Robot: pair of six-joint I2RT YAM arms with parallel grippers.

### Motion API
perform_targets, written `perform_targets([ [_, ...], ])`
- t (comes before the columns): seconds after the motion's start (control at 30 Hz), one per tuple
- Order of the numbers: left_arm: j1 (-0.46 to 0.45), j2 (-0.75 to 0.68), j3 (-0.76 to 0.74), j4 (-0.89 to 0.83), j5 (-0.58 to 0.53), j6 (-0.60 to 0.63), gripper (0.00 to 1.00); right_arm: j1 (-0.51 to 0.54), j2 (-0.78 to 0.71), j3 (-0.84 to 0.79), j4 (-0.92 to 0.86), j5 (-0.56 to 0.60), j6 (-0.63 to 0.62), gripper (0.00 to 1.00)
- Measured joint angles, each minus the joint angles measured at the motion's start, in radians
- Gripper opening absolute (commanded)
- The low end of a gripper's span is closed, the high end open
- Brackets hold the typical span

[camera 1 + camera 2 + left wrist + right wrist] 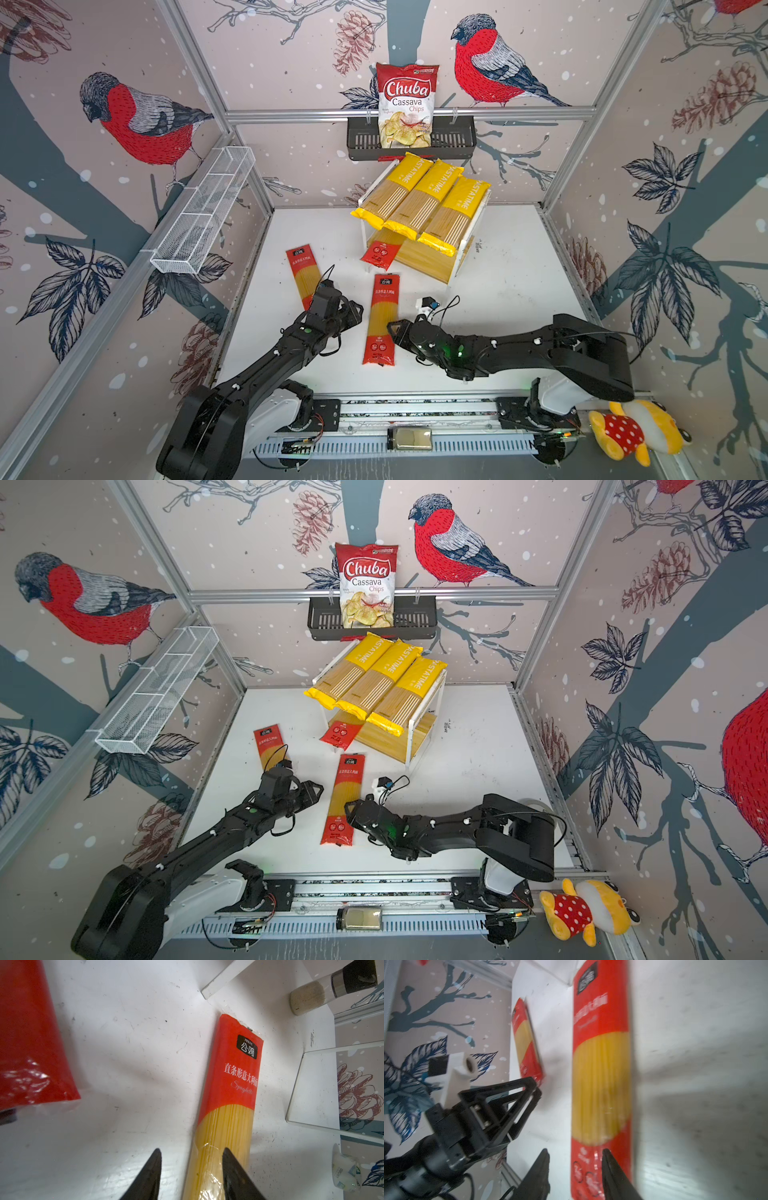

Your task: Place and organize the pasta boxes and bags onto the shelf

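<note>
Your left tool (191,1150) and right tool (575,1150) both stand released, each over a long edge of the red spaghetti pack (380,320) lying flat on the surface (498,291), while three yellow bags (419,199) rest on the upper tier of the shelf (428,259)

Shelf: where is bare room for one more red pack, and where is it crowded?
Free: the lower board, bare wood to the right of the red pack lying there. Also the white table to the board's right. Crowded: above it, three yellow bags lie side by side with no gap.
</note>
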Motion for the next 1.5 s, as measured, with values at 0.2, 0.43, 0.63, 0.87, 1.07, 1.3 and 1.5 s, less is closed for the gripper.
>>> perform_targets([
  [0.2,-0.002,0.084,-0.028,0.117,0.045,-0.005,0.48,-0.032,0.062,0.011,0.001,0.074,-0.002,0.53],
  [0.43,-0.005,0.161,-0.068,0.250,0.093,-0.023,0.46,-0.080,0.136,0.044,0.091,0.098,-0.087,0.55],
  [0.63,-0.009,0.209,-0.069,0.313,0.100,-0.023,0.44,-0.119,0.206,0.077,0.140,0.084,-0.153,0.56],
  [0.87,-0.011,0.258,-0.064,0.343,0.100,-0.022,0.39,-0.140,0.295,0.118,0.192,0.034,-0.163,0.57],
  [1.07,-0.014,0.319,-0.054,0.401,0.109,-0.021,0.25,-0.145,0.360,0.127,0.313,-0.023,-0.161,0.52],
  [1.3,-0.014,0.349,-0.063,0.461,0.129,-0.023,0.14,-0.149,0.383,0.096,0.395,-0.075,-0.162,0.29],
  [1.5,-0.014,0.303,-0.070,0.437,0.130,-0.022,0.14,-0.149,0.380,0.054,0.488,-0.109,-0.154,0.13],
])
